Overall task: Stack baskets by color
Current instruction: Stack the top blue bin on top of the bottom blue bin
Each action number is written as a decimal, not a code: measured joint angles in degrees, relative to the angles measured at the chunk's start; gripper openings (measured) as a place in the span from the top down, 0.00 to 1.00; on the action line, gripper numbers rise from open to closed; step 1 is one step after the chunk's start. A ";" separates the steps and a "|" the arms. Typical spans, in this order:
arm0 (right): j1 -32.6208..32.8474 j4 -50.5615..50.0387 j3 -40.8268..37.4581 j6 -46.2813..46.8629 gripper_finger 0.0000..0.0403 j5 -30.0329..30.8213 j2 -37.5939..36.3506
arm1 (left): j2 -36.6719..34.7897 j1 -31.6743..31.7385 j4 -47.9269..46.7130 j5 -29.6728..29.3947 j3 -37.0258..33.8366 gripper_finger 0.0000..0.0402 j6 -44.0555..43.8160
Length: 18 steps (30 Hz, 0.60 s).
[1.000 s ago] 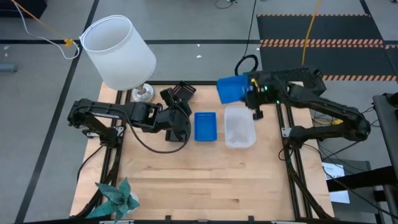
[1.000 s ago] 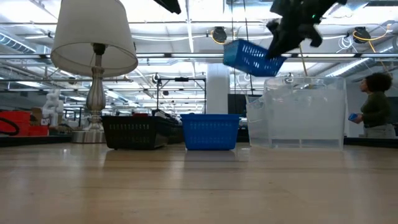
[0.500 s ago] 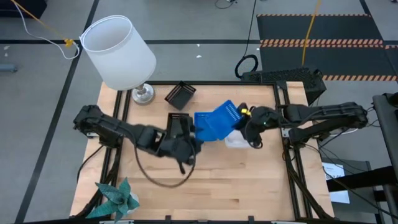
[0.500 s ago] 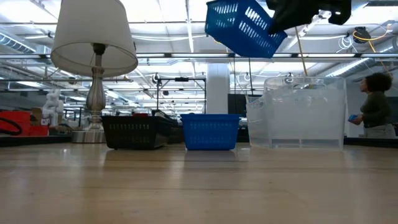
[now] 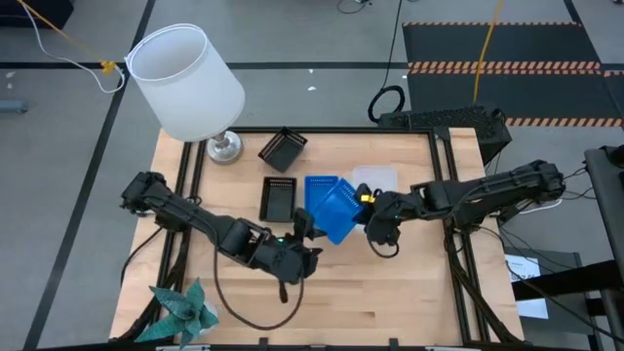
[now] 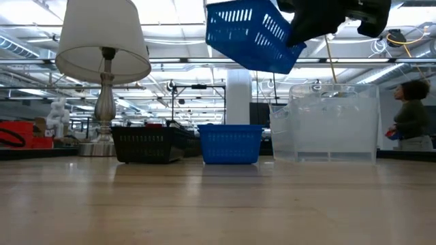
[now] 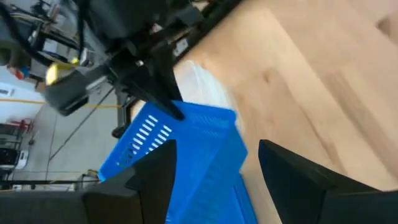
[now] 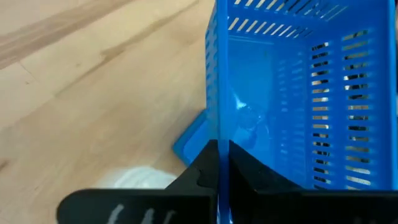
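My right gripper (image 5: 371, 208) is shut on a bright blue basket (image 5: 337, 209), which it carries tilted in the air above the table's middle (image 6: 251, 34). A second blue basket (image 5: 316, 187) sits on the table under it, on its bottom. To the right of that stand clear baskets (image 5: 376, 178), and to the left a black basket (image 5: 279, 198). Another black basket (image 5: 284, 148) sits farther back. My left gripper (image 5: 303, 227) hangs open just near-left of the carried basket. In the left wrist view its fingers (image 7: 154, 180) frame that basket (image 7: 186, 155) without plainly touching it. My right gripper pinches one side wall of the blue basket at its rim (image 8: 217, 134), with one finger inside the basket and one outside. The fingers come from the table's right, slanting down. The basket is lifted clear and tilted, and it juts out from the fingers toward the table's left.
A white lamp (image 5: 185, 80) stands at the far left corner. A teal potted plant stands at the near left corner. The near half of the wooden table (image 5: 390, 292) is bare. In the low view a person (image 6: 412, 116) stands beyond the table on the right.
My right gripper has swung from the far right corner toward the table's middle and sunk a little, carrying the blue basket, which is now over the blue one on the table. My left gripper has drawn away from the black basket toward the near edge and has rolled.
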 joint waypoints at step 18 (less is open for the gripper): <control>0.18 2.67 0.00 -2.15 0.94 -2.43 0.87 | 2.02 4.66 -5.22 7.34 0.00 0.81 1.25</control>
